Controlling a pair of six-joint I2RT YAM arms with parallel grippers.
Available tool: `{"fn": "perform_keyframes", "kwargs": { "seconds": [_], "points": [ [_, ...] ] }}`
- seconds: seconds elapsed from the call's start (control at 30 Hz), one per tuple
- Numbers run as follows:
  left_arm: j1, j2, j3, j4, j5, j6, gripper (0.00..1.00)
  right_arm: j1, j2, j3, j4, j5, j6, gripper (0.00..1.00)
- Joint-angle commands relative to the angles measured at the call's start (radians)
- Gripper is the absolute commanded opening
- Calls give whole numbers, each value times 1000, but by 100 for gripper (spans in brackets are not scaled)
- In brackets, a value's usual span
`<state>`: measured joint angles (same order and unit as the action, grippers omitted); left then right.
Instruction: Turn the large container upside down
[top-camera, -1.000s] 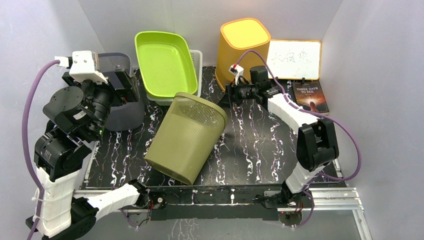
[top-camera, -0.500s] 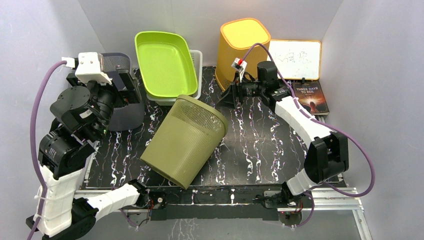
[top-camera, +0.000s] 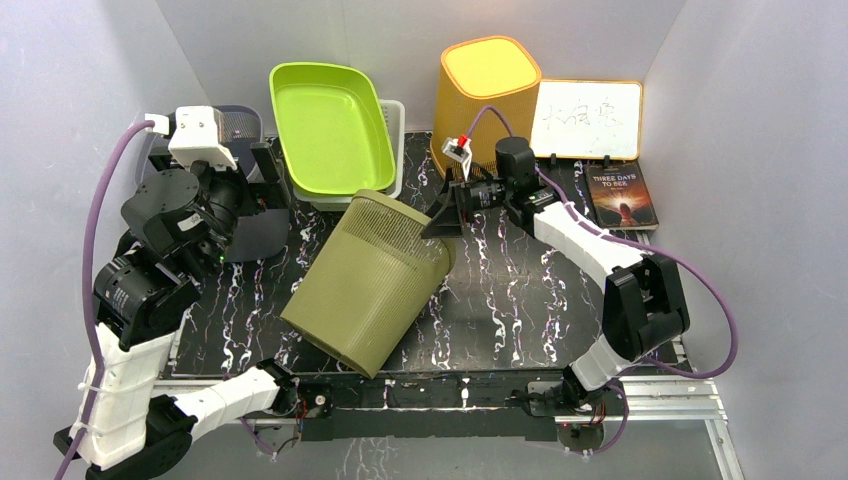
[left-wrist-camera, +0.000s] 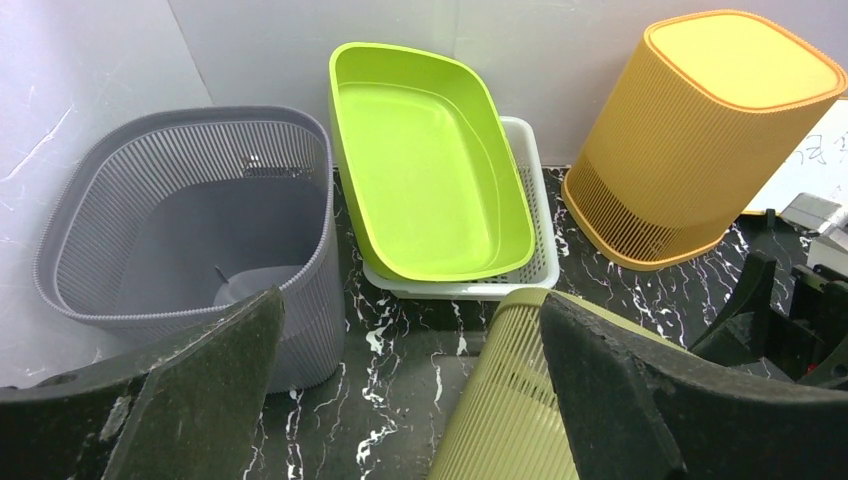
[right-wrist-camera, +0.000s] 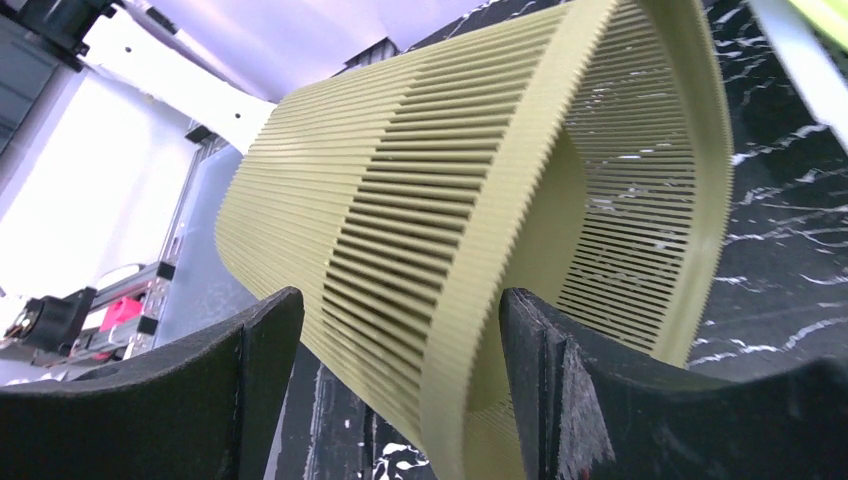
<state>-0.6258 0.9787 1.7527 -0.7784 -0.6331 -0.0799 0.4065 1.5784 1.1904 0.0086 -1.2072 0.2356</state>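
Two sets of jaws open. Bin (top-camera: 365, 285) lies tipped, axis near-left to far-right; right jaws straddle its rim (right-wrist-camera: 505, 250), left jaws farther off.

Gray basket (top-camera: 258, 234), 9 o'clock, half hidden behind left arm (top-camera: 165, 215). Olive bin (left-wrist-camera: 500, 410) cut off, left wrist view's 6 o'clock edge. Whiteboard (top-camera: 588, 118) writing unreadable.

Pale grey walls (top-camera: 400, 30) on three sides, black white-veined marble tabletop (top-camera: 520, 300), soft even light
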Motion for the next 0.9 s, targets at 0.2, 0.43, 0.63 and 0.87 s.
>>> {"fn": "perform_keyframes", "kwargs": {
  "seconds": [0.2,0.43,0.63,0.87],
  "points": [
    [-3,-17,-7,16,-14,-4,98,95,6,-13,102,-12,49,56],
    [-3,-27,-7,6,-18,-9,98,154,27,-53,127,-9,85,32],
    [-3,-38,-12,1,-16,-15,98,186,20,-123,237,21,161,0],
    [-3,-24,31,-14,-6,-18,98,182,-34,-359,1242,164,825,0]
  ]
}}
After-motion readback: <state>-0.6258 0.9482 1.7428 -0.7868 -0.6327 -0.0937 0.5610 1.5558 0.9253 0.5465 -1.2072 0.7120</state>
